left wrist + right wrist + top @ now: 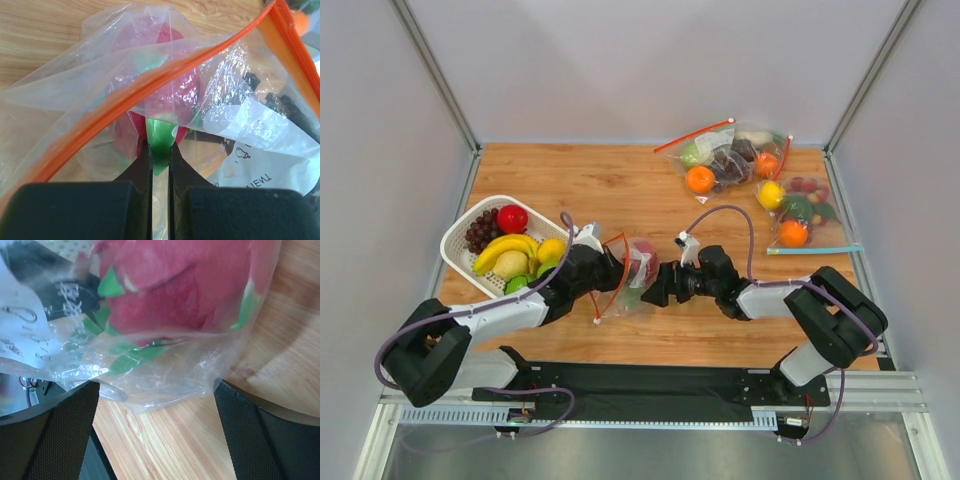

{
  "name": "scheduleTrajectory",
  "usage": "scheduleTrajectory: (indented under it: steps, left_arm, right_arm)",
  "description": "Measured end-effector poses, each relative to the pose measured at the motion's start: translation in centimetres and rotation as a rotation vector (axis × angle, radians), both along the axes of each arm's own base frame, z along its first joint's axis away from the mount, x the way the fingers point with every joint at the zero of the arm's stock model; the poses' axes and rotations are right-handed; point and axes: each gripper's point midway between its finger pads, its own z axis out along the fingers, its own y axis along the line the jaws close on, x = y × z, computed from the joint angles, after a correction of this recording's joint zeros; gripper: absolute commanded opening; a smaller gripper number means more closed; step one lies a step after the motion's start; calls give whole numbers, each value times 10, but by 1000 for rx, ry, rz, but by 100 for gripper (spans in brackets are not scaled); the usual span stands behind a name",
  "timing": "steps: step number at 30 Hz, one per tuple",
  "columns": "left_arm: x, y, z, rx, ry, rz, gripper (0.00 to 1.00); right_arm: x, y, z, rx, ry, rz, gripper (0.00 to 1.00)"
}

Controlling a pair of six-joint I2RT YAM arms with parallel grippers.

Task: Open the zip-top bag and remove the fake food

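Clear plastic: zip-top bag (631,268) over the table's (620,190) near middle, between both grippers.
Left gripper (160,148): clenched on a green tip of the pink fruit (167,87).
Right gripper (157,392): fingers spread, bag corner between them.

Lab test booth: white panel walls (620,60), aluminium frame posts (435,75), wooden tabletop (610,185)

Bright, even, diffuse light fills the top view; the table (620,190) is sharp, with faint soft shadows under the arms near 6 o'clock. In the left wrist view, white glare speckles the bag (225,115) toward 3 o'clock, and the left gripper (160,155) at 6 o'clock is near-black and blurred. The right wrist view is soft: the fruit (175,290) at 12 o'clock is unfocused, and there is a shadow on the wood at 4 o'clock.
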Motion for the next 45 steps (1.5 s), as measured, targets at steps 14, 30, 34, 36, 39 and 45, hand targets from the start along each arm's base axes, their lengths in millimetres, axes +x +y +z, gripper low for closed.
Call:
scheduleTrajectory:
  steps: [14, 30, 34, 36, 39, 45]
  left_arm:
    - [13, -2, 32, -184, -33, 120, 0]
    - [-16, 5, 71, -269, -54, 32, 0]
    - [-25, 5, 67, -239, -21, -29, 0]
    - [-29, 2, 67, -221, -7, -70, 0]
    - [-36, -8, 71, -206, 12, -157, 0]
    - [-45, -18, 74, -185, 29, -268, 0]
  right_arm:
    - [-16, 20, 3, 110, 42, 58, 53]
    - [30, -18, 49, 134, -128, -97, 0]
    - [43, -38, 51, 103, -145, -153, 0]
    - [46, -45, 50, 92, -145, -171, 0]
    - [55, -56, 49, 71, -137, -204, 0]
    - [72, -73, 49, 41, -119, -261, 0]
